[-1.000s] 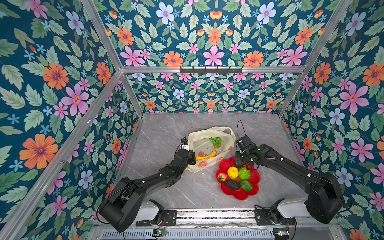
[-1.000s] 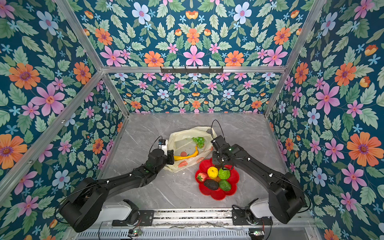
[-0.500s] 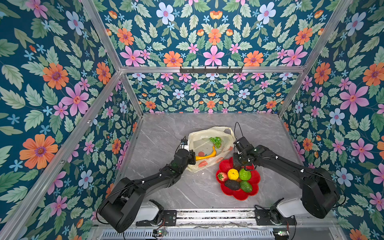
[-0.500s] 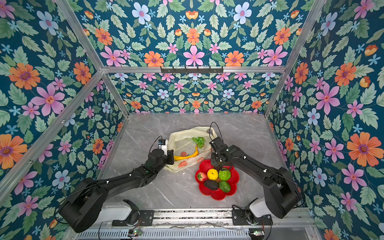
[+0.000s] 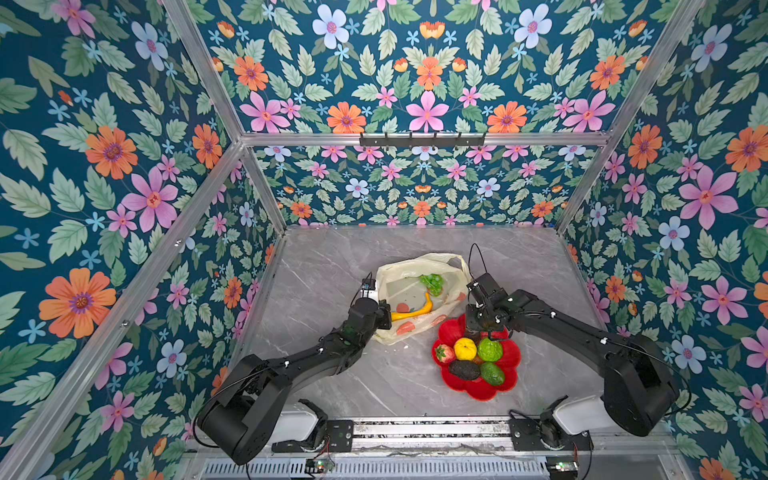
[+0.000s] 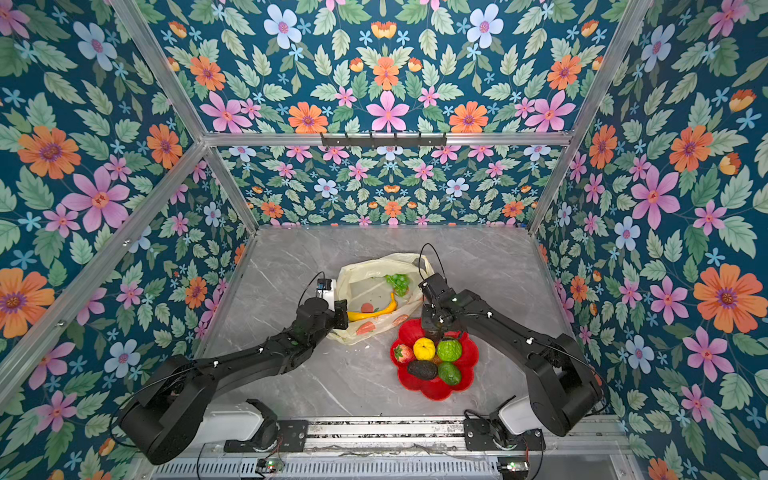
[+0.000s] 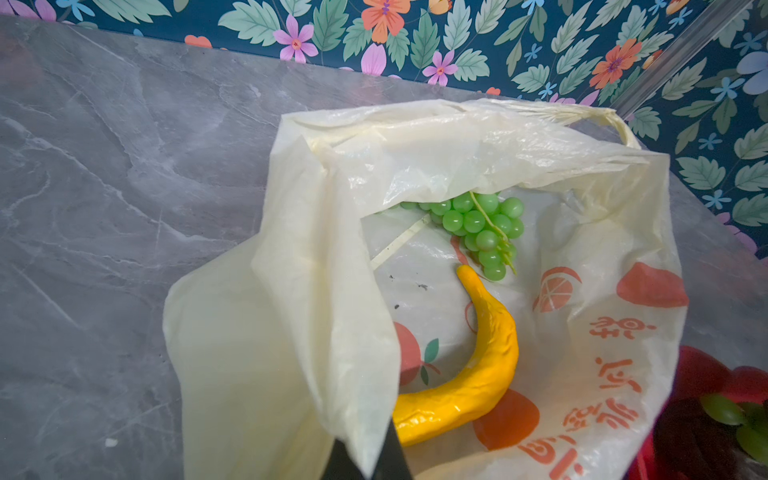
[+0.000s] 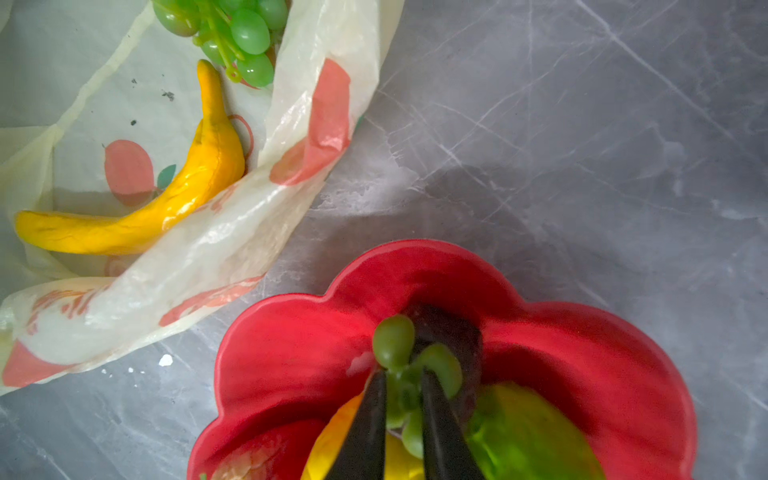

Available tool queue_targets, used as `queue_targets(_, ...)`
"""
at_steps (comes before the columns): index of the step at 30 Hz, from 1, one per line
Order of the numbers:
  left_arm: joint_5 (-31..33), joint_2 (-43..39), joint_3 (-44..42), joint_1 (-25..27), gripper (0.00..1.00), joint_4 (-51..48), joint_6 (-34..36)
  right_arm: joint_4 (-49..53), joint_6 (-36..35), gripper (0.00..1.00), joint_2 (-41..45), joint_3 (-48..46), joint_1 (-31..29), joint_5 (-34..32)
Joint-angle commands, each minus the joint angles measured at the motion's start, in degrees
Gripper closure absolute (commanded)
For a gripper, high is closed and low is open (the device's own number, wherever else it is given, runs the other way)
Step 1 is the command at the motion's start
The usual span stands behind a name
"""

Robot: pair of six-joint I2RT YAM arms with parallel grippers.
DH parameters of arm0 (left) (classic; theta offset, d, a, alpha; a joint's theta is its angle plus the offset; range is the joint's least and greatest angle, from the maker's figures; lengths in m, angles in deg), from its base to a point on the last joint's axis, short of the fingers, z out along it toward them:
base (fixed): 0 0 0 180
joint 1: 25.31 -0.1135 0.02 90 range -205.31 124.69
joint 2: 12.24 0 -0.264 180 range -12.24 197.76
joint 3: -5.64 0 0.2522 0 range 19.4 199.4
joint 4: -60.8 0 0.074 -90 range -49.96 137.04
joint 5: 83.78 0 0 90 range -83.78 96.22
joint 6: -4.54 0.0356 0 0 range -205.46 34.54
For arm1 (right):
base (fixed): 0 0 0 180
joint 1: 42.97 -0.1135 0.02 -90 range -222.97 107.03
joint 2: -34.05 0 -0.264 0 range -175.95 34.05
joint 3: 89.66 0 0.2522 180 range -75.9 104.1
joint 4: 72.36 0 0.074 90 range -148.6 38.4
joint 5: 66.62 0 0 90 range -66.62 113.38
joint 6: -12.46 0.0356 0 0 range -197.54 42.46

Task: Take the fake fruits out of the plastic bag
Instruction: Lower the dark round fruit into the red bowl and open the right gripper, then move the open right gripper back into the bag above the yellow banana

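holds the bag (image 7: pixel 457 137) lip pinched tight in the left fingers (image 7: pixel 368 453), with the mouth propped open on the bench (image 5: pixel 332 270). has the green top of a dark mangosteen between the right fingers (image 8: pixel 402 374), barely parted, over the red plate (image 8: pixel 291 345) at 4 o'clock of the bag. finds a banana (image 7: pixel 478 374) and a grape bunch (image 7: pixel 478 224), at its 1 o'clock, inside the bag. risks the mangosteen rolling off the crowded plate if let go off-centre; risks the mouth collapsing over both if the pinch slips.

The plastic bag (image 7: pixel 270 353) gapes wide above the banana (image 7: pixel 486 365) and grapes (image 7: pixel 478 224).
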Motion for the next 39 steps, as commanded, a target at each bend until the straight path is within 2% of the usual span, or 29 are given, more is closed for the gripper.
queue_targets(1, 0.2, 0.1, 0.5, -0.1, 0.98, 0.0, 0.6, 0.5, -0.1, 0.76, 0.2, 0.4, -0.1, -1.0)
queue_targets(10, 0.7, -0.1, 0.7, -0.1, 0.98, -0.3, 0.7, 2.5, -0.4, 0.69, 1.9, 1.7, -0.1, -2.1)
queue_targets(16, 3.1, 1.3, 2.8, -0.1, 1.0, -4.0, -0.5, 4.1, -0.4, 0.64, 4.1, 2.9, -0.5, -2.6)
queue_targets(24, -1.1, 4.5, 7.8, -0.1, 1.0, -9.5, -4.8, 3.8, -0.6, 0.56, 4.0, 8.6, -3.7, -3.2)
queue_targets(28, -0.7, 3.1, 6.7, -0.1, 1.0, -9.1, -5.7, -0.1, -0.7, 0.52, 0.4, 12.3, -6.1, -2.7)
queue_targets(34, 2.4, 0.0, 2.2, -0.1, 1.0, -3.2, -4.1, -3.0, -1.1, 0.52, -10.3, 22.0, -8.0, 0.3)
queue_targets(39, 0.4, -0.1, -0.4, 0.0, 1.0, 2.1, -3.3, -2.7, -1.6, 0.51, -18.8, 26.9, -7.9, 1.7)
